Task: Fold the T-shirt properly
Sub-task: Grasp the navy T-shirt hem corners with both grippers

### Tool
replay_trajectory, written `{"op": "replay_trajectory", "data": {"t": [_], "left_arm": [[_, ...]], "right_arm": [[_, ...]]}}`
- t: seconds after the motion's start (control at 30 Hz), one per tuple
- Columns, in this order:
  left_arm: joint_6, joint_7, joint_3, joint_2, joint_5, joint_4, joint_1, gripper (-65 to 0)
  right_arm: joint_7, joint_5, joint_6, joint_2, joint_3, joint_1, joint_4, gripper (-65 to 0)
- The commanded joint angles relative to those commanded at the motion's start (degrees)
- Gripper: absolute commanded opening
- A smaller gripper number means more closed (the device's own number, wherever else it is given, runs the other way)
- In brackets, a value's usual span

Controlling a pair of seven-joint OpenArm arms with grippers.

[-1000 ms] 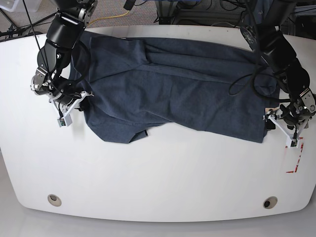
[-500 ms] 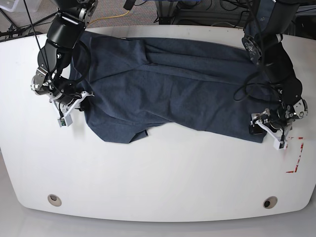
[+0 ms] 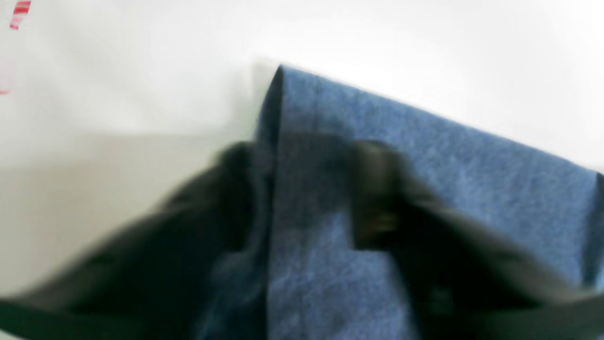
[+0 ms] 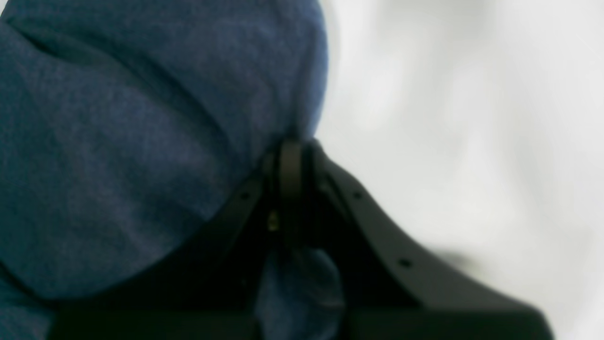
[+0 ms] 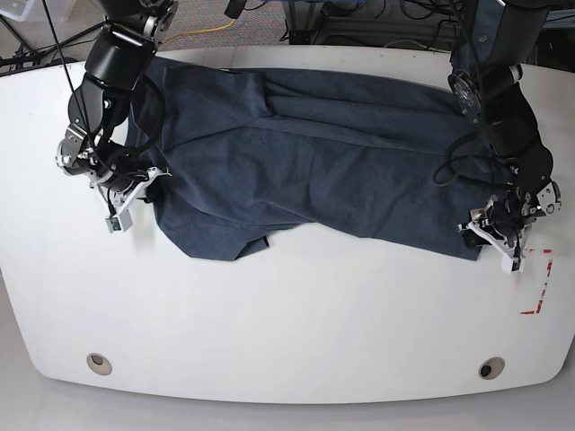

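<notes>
A big dark blue cotton T-shirt (image 5: 314,162) lies spread out and wrinkly across the far half of the white table (image 5: 287,332), with its plain side up and no letters showing. Going from left to right in the base view, the right gripper (image 5: 148,182) comes first, low down at the shirt's left edge. In the right wrist view its black jaws are pressed together on a small fold of the blue cloth (image 4: 141,141), and the rest of the shirt bulges up and to the left of the jaws, with bare table on the other side. Next comes the wide middle of the shirt, with long creases and a little flap poking out at the near edge. Last, at the shirt's near right corner, is the left gripper (image 5: 474,235). In the left wrist view, which is blurry, its two dark fingers (image 3: 377,189) stand apart, one on each side of the corner's edge, with the blue cloth (image 3: 424,156) between them. Just past that gripper, bits of red tape (image 5: 539,287) are stuck on the table
</notes>
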Motion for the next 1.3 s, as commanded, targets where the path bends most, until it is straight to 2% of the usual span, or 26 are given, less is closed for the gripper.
{"op": "replay_trajectory", "data": {"t": [0.03,0.1,0.27,0.37,0.53,0.83,0.93,1.3], "left_arm": [[0.18,-0.7,0.0,-0.09,0.0,-0.26,-0.09,-61.0],[0.18,-0.79,0.0,-0.18,0.0,0.0,-0.26,-65.0],[-0.18,-0.79,0.0,-0.18,-0.26,0.7,-0.35,-65.0],[-0.53,-0.7,-0.09,0.0,-0.26,4.57,0.0,-65.0],[-4.44,0.44,-0.09,0.18,-0.26,11.6,2.2,-65.0],[-4.44,5.45,-0.09,1.05,-0.26,23.82,6.33,-65.0],[-4.44,5.45,-0.09,1.05,-0.26,26.9,7.91,-65.0],[-4.44,5.45,-0.09,1.05,-0.35,35.16,13.63,-65.0]], "right_arm": [[0.0,0.0,0.0,0.0,0.0,0.62,0.0,-65.0],[0.0,0.0,0.0,0.0,0.0,0.97,0.0,-65.0],[0.0,-0.97,0.0,0.0,0.0,2.73,0.18,-65.0],[0.0,-1.76,0.0,0.09,-0.09,2.73,1.14,-65.0],[-0.18,-1.85,0.0,0.18,0.0,2.46,6.68,-65.0],[-0.97,-1.93,0.0,0.35,0.0,2.02,12.22,-65.0],[-2.37,-1.76,0.0,0.88,0.0,1.41,12.13,-65.0],[-2.46,-1.41,0.0,0.88,0.18,-1.14,12.92,-65.0]]}}
